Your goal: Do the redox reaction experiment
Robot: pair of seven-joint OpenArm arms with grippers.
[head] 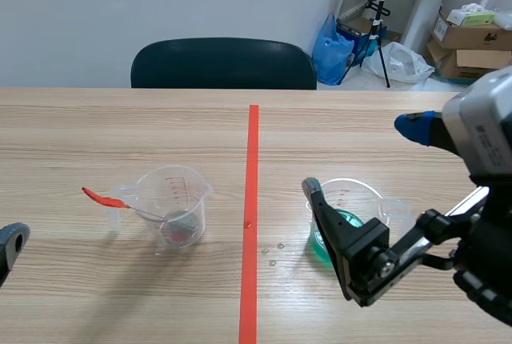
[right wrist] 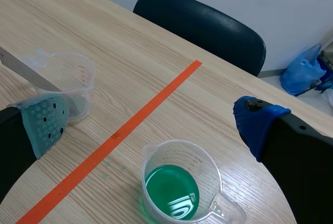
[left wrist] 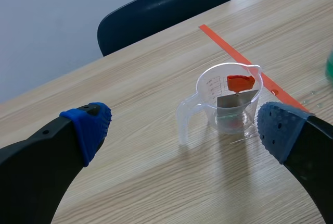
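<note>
The measuring cup of green liquid (right wrist: 174,185) stands on the table (head: 120,136), on my right side of the orange-red tape line (head: 253,200). My right gripper (right wrist: 151,122) hangs over it, fingers spread wide and holding nothing; I read that as lining up to take the cup for pouring. Across the line, the other clear measuring cup (left wrist: 231,104) holds a metal strip with an orange-red handle (left wrist: 240,82) leaning on its rim, likely waiting for the solution. My left gripper (left wrist: 183,127), also wide and empty, sits just short of that cup, perhaps to steady it.

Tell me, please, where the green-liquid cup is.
In the scene view, the cup stands right of the orange tape line, under the open right gripper.
</note>
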